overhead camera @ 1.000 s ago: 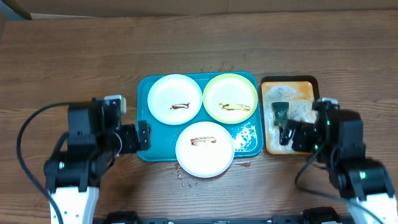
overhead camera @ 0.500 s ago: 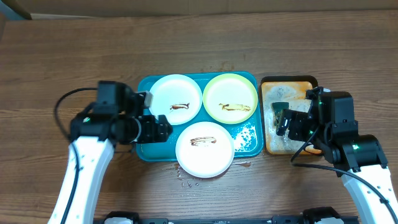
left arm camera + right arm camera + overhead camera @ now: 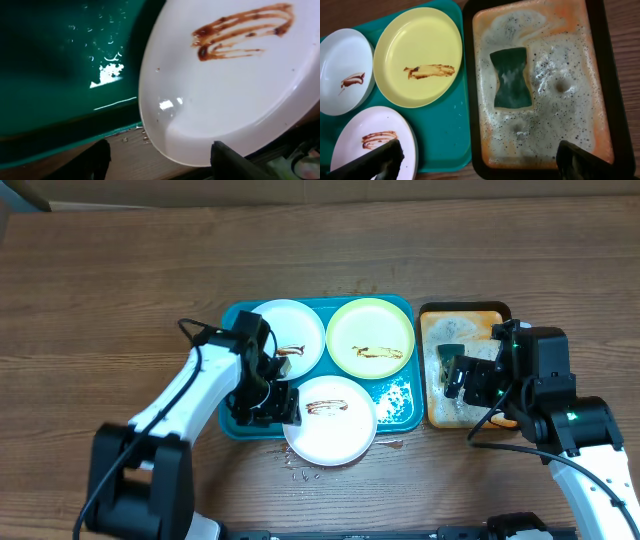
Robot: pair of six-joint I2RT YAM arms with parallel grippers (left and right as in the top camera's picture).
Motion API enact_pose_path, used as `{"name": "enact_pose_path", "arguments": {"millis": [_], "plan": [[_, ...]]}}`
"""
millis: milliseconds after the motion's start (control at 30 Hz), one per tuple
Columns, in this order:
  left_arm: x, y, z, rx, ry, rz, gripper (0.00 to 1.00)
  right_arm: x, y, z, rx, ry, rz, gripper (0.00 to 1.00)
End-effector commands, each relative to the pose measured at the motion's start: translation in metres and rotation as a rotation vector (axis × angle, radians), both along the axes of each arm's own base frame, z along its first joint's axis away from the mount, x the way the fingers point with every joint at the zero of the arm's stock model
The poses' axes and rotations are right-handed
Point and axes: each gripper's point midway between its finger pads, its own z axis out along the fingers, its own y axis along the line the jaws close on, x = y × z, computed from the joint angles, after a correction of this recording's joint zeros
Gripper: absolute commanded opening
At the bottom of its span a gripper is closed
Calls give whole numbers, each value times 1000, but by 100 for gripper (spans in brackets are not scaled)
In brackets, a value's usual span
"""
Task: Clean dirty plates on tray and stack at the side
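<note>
Plates (image 3: pixel 300 330) all sit sauce-smeared on your teal tray (image 3: pixel 405 310): white plate (image 3: pixel 283 332) at 10 o'clock, yellow-green plate (image 3: pixel 370 330) at 2, second white plate (image 3: pixel 330 430) at 6, overhanging the near rim. Your left gripper (image 3: pixel 285 406) has its fingers apart at that plate's 9 o'clock edge. Your right gripper (image 3: pixel 456 378), fingers wide apart, hangs over the orange tray (image 3: pixel 495 315) with the sudsy sponge (image 3: pixel 510 77).

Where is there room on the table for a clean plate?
The table is bare beyond both trays and left of the blue tray. Three plates crowd the blue tray; foam and a sponge fill the orange tray.
</note>
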Motion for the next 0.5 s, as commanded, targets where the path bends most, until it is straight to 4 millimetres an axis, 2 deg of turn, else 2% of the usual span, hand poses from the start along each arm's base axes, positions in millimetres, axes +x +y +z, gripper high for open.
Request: {"name": "enact_pose_path", "arguments": {"millis": [0, 67, 133, 467], "plan": [[2, -1, -10, 19, 39, 3, 56, 5, 2, 13, 11, -36, 3, 100], [2, -1, -15, 23, 52, 3, 53, 5, 2, 13, 11, -36, 3, 100], [3, -1, -20, 24, 57, 4, 41, 5, 2, 13, 11, -36, 3, 100], [14, -4, -30, 25, 23, -1, 22, 6, 1, 13, 9, -37, 1, 100]]}}
